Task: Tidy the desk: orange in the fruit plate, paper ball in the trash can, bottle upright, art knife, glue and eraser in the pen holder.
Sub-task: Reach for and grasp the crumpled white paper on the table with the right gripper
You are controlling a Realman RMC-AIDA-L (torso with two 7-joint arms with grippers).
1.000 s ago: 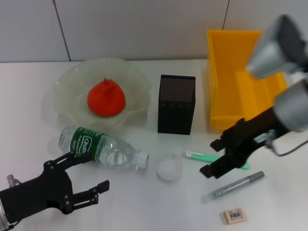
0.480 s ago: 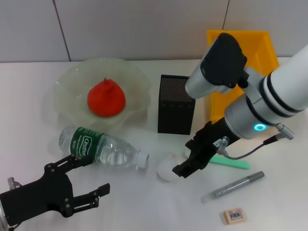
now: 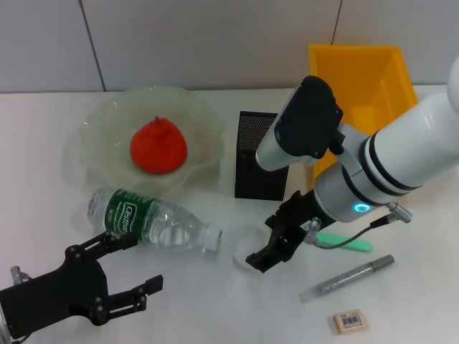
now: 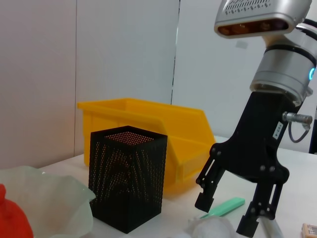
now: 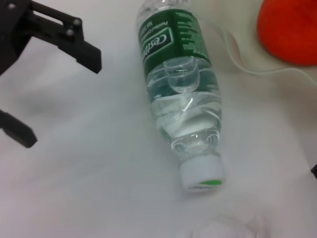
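The orange (image 3: 158, 146) lies in the pale-green fruit plate (image 3: 100, 123). On its side in front of the plate is the bottle (image 3: 154, 220), with its white cap (image 5: 200, 174) toward the paper ball (image 3: 246, 249). My right gripper (image 3: 267, 242) is open and low over the paper ball, one finger on each side of it (image 4: 210, 229). The black mesh pen holder (image 3: 259, 154) stands behind, and the yellow trash can (image 3: 358, 79) is at the back right. The green art knife (image 3: 349, 243), the grey glue (image 3: 348, 278) and the eraser (image 3: 351, 321) lie on the table. My left gripper (image 3: 138, 266) is open near the bottle's base.
The right arm's white forearm (image 3: 401, 161) reaches across in front of the trash can and hides part of the pen holder. A grey wall panel stands behind the white table (image 3: 43, 193).
The right arm swung left from above the art knife and came down over the paper ball. The left gripper shifted only slightly.
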